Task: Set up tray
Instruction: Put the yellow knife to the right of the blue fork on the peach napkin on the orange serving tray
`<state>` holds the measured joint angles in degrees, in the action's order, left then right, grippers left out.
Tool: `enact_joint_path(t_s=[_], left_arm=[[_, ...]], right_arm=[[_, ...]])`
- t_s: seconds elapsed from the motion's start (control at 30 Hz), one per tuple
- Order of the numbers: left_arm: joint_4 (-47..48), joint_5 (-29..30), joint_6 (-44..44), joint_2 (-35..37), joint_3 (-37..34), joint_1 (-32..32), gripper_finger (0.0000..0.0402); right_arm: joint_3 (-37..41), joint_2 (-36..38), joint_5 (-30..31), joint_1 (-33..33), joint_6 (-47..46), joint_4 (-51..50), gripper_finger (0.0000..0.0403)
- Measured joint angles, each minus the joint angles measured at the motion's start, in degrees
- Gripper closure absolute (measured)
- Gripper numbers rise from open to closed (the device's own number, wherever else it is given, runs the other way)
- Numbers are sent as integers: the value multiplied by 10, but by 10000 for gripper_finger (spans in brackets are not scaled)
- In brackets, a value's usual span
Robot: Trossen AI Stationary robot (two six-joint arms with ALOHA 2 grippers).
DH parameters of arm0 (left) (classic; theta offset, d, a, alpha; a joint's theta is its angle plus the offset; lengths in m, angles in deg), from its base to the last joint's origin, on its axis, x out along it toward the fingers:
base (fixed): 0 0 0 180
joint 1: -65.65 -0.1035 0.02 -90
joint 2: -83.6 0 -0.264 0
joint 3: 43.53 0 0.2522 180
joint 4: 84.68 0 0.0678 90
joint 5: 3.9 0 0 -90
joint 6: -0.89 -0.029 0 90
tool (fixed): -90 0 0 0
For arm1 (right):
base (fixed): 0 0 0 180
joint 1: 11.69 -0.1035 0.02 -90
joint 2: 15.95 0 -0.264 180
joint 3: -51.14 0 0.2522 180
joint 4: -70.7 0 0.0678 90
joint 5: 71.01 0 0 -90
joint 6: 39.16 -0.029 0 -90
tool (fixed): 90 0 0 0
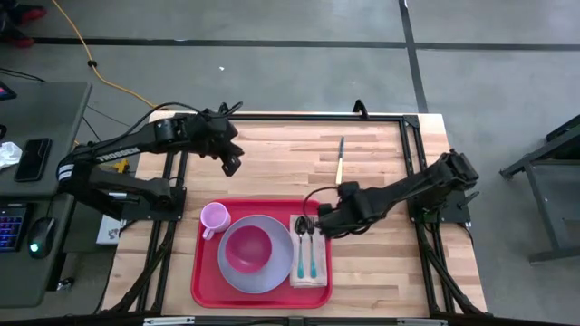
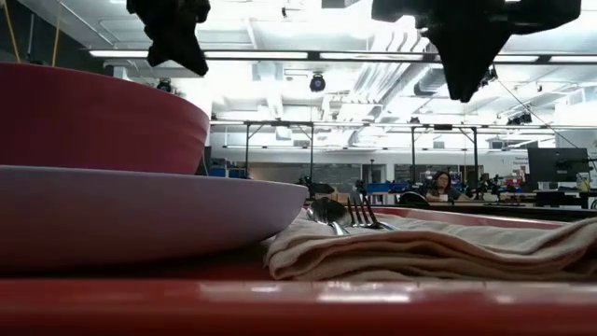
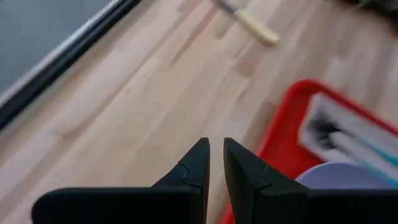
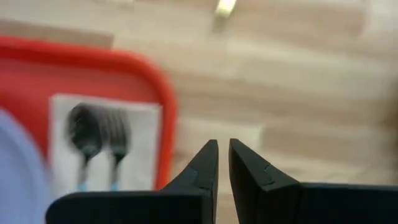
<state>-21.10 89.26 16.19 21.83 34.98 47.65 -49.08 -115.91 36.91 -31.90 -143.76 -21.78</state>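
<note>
The red tray (image 1: 201, 272) sat at the near edge of the wooden table (image 1: 272, 158), and I place everything onto it. On the tray lay a lavender plate (image 1: 272, 272) with a magenta bowl (image 1: 247, 249) resting in it, and a small pink cup (image 1: 214, 217) stood on the tray just beside the plate, toward the tray's far left corner. Along the tray's right side a folded cloth napkin (image 1: 309, 272) lay flat, carrying a spoon (image 1: 301, 249) and a fork (image 1: 313, 249) side by side, their teal handles pointing toward the near edge. My right gripper (image 1: 319, 215) hung just above the tray's far right corner, over the tops of the spoon and fork; I had its jaws pinched nearly together with nothing between them. Farther back from the tray, on bare wood, a knife (image 1: 340, 161) with a pale handle lay well apart from the rim, beyond that same right corner. My left gripper (image 1: 230, 166) hovered above the wood past the tray's far left side, near the cup but clear of it, its jaws drawn close with only a narrow slit and empty.
</note>
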Motion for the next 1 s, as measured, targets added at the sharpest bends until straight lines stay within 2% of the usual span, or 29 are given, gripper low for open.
enact_joint_path(t_s=[0.1, 0.23, 0.43, 0.63, 0.83, 1.0], left_arm=[[-47, -36, 19, 35, -53, 0, 323], [-70, -46, 66, 92, -114, 0, 323], [-136, -48, 118, 206, -194, 0, 323], [-172, -47, 146, 307, -264, 0, 323], [-238, -32, 171, 377, -342, 0, 323], [-301, -25, 176, 403, -407, 1, 323]], right_arm=[[1, 4, 34, 11, 34, -50, 386], [1, 4, 61, 43, 87, -90, 383], [1, 4, 82, 107, 188, -91, 381], [1, 4, 110, 164, 219, -94, 381], [1, 4, 105, 217, 291, -55, 383], [1, 4, 81, 260, 343, -6, 383]])
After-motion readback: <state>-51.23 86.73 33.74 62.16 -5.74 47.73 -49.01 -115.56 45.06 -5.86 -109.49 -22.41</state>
